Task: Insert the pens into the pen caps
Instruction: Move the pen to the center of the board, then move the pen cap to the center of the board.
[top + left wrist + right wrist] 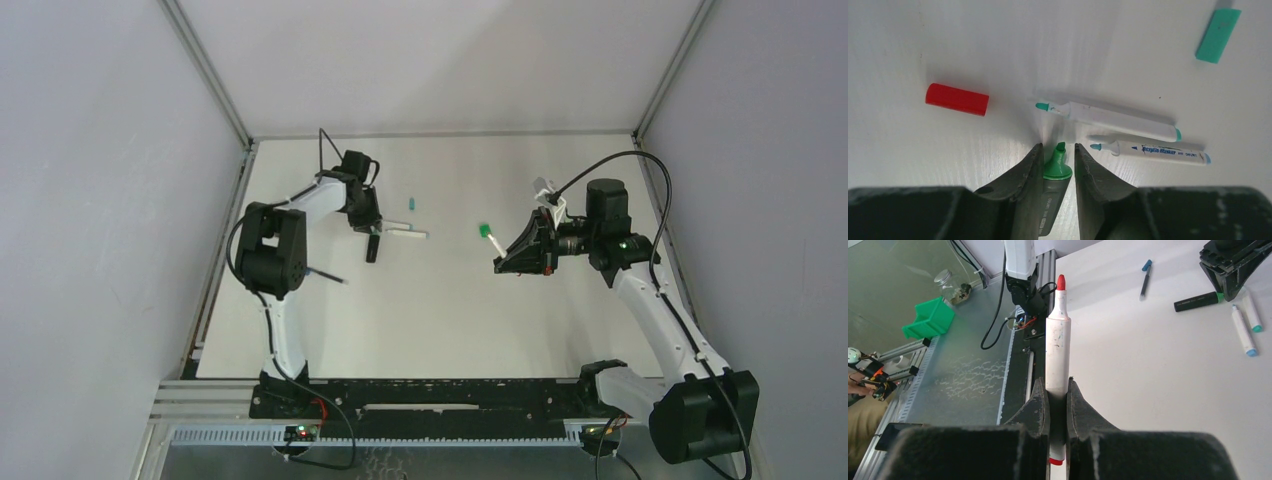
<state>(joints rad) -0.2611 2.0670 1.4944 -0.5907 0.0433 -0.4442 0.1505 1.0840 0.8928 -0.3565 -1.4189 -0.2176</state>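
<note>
Right jaws clamp white red-tipped marker. Left jaws straddle green-tipped black highlighter on counter; whether they actually grip it, cannot tell. Red cap lies nearby.

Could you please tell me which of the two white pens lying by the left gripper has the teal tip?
The plain-barrelled teal-tipped pen, higher in the left wrist view; the blue-tipped pen below it carries printed lettering.
</note>
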